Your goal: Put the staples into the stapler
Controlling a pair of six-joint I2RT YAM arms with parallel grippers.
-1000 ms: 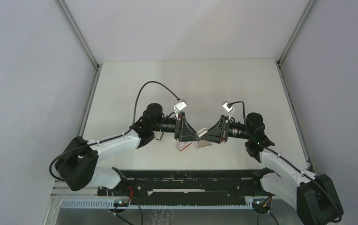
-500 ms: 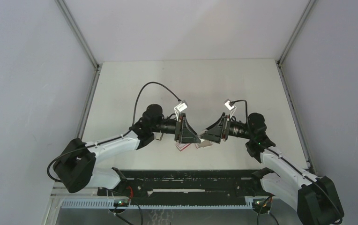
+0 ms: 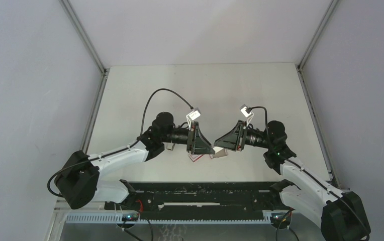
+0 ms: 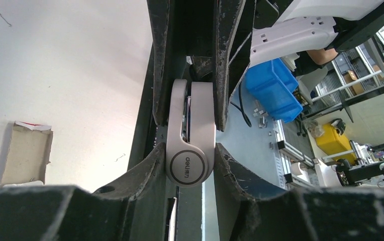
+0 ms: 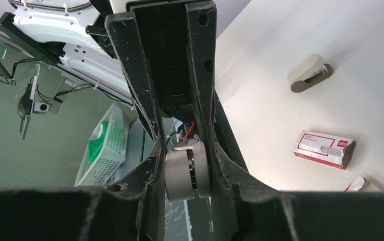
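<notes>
Left claw and right claw clamp one stapler; one box lies apart.

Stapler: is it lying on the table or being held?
Held: the left claw and right claw each pinch the stapler between their fingers.

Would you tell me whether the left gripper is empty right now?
No, the left gripper is clamped on the white stapler, whose round logo shows between its fingers.
</notes>
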